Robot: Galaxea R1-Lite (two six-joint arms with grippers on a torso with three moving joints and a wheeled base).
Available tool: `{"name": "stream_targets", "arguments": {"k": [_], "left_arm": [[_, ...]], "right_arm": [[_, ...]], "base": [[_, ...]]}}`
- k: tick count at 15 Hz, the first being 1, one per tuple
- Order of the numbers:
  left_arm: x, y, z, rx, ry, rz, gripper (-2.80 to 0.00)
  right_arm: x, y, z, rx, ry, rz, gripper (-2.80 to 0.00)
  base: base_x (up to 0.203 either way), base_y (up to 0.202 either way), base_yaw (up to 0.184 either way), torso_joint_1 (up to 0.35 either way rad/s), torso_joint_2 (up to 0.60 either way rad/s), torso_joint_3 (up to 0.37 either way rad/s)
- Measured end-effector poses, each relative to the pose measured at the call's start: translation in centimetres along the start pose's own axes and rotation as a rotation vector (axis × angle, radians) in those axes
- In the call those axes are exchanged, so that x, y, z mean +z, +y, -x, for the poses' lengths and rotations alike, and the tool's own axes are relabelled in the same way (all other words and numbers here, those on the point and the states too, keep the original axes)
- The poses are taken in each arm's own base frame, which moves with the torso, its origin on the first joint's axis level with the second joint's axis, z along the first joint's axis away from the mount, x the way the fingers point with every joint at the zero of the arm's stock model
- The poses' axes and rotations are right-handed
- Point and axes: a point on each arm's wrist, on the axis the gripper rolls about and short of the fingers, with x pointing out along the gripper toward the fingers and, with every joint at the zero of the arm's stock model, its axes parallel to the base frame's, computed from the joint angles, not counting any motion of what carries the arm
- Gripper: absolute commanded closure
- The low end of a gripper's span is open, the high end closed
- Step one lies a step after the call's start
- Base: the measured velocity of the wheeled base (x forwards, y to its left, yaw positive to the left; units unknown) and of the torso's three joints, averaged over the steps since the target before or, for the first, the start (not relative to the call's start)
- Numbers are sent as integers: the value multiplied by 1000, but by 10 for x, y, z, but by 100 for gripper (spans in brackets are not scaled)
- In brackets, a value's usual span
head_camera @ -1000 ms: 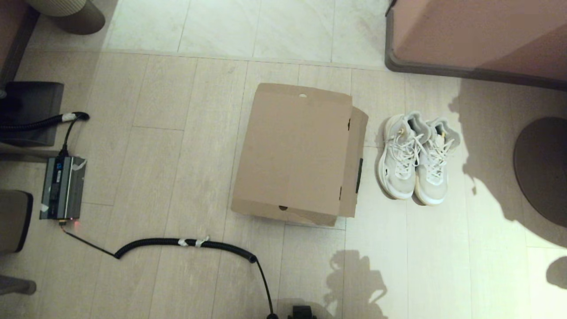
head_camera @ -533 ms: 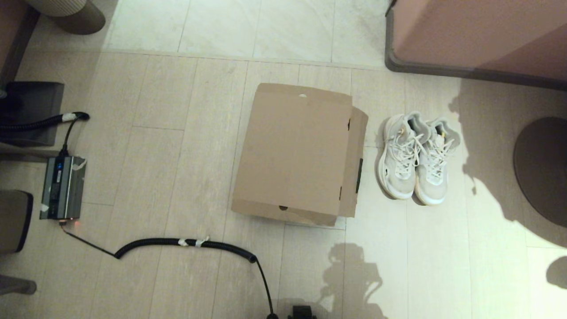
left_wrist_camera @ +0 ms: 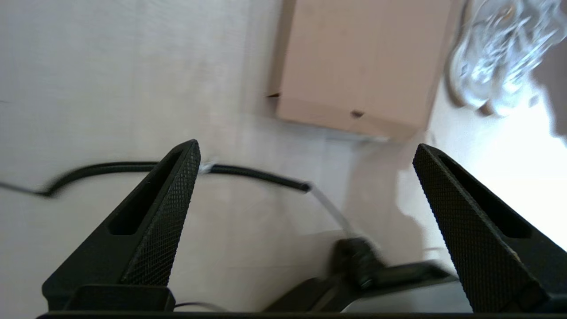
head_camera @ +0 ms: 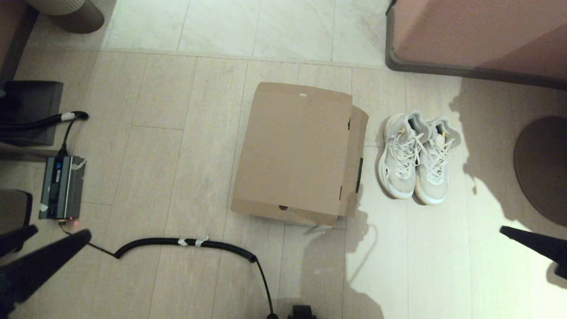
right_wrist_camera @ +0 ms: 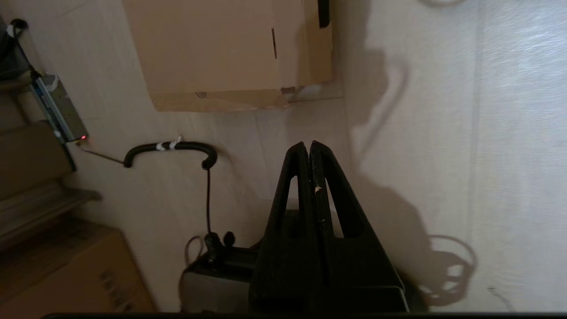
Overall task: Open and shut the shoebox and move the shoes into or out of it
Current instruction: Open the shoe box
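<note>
The brown cardboard shoebox (head_camera: 296,153) lies on the floor with its lid down and the taped flap sticking out on its right side. Both off-white sneakers (head_camera: 416,157) stand side by side on the floor just right of it. At the lower left edge of the head view my left gripper (head_camera: 55,235) is open and empty, well short of the box (left_wrist_camera: 359,62). My right gripper (head_camera: 505,229) pokes in at the lower right edge, shut on nothing, with the box (right_wrist_camera: 221,48) some way ahead of its tips (right_wrist_camera: 308,144).
A black coiled cable (head_camera: 186,243) runs across the floor in front of the box, leading to a grey power unit (head_camera: 61,187) at the left. A pink cabinet (head_camera: 478,35) stands at the back right and a round dark base (head_camera: 542,168) at the right.
Both grippers have come into the head view at the lower corners, where neither showed before. Their shadow has spread up to the box's front edge. Box and shoes have not moved.
</note>
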Motion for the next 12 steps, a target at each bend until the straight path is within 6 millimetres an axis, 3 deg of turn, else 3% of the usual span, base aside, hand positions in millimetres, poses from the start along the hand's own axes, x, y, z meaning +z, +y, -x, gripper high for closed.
{"name": "stream_targets", "arguments": {"k": [2,4,5,8,12], "left_arm": [[14,3,-36,-23,17,52,-280],[18,8,-68,-41,36,85,-280],[19,10,-81,-53,36,101,-280],[15,14,-108,-70,46,133,-280],[-5,17,-110,-63,93,144,-280]], "right_arm": [[11,-15,-59,29,70,-57,0],[8,-33,-114,59,101,-92,0],[4,-42,-139,82,100,-99,-280],[-13,-61,-199,164,47,-96,-280],[-27,-72,-265,309,-69,-184,-280]], "base": [[0,0,0,0,0,0],[0,0,0,0,0,0],[0,0,0,0,0,0],[0,0,0,0,0,0],[0,0,0,0,0,0]]}}
